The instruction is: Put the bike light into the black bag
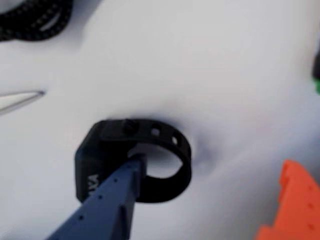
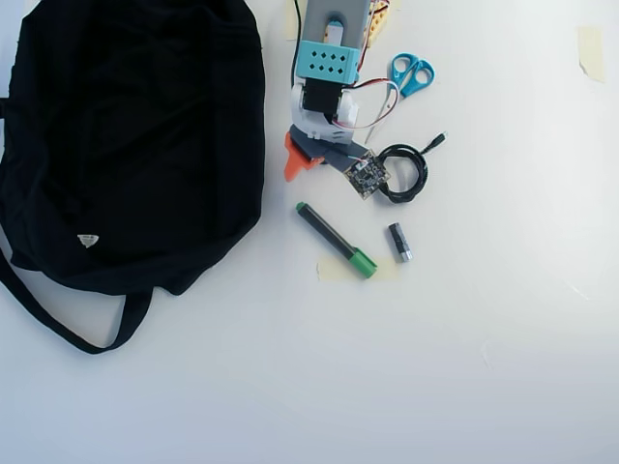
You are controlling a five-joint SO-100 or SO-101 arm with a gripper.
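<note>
Bike light (image 1: 107, 150) is sitting right under me on the white table (image 1: 210, 60), lower middle of the wrist view: a black rubbery ring with a chunky block on its left side. My blue finger (image 1: 107, 205) pokes down into the loop, and my orange finger (image 1: 295, 200) is off at the lower right corner, so I'm spread wide with nothing clamped yet. The gripper (image 1: 215, 175) straddles the right half of the ring.

My guess is it weighs next to nothing. The strap looks soft and bendy with adjustment holes, so squeezing it alone will probably just fold it. The block looks stiff, so I'd rather pinch across that, or hook the strap where it meets the block. It shouldn't be fragile, though it might be a bit slick.

For room, the overhead view hides the light under my arm (image 2: 329, 87), upper middle of the frame. The black bag (image 2: 126, 135) fills the upper left, just beside me, so it should be a short trip. A coiled cable (image 2: 404, 174), scissors (image 2: 411, 72), a green-capped marker (image 2: 337, 240) and a small cylinder (image 2: 399, 243) all sit right of or below me, away from the bag side. I can't tell where the bag's opening is, and floppy fabric could be the snag.
</note>
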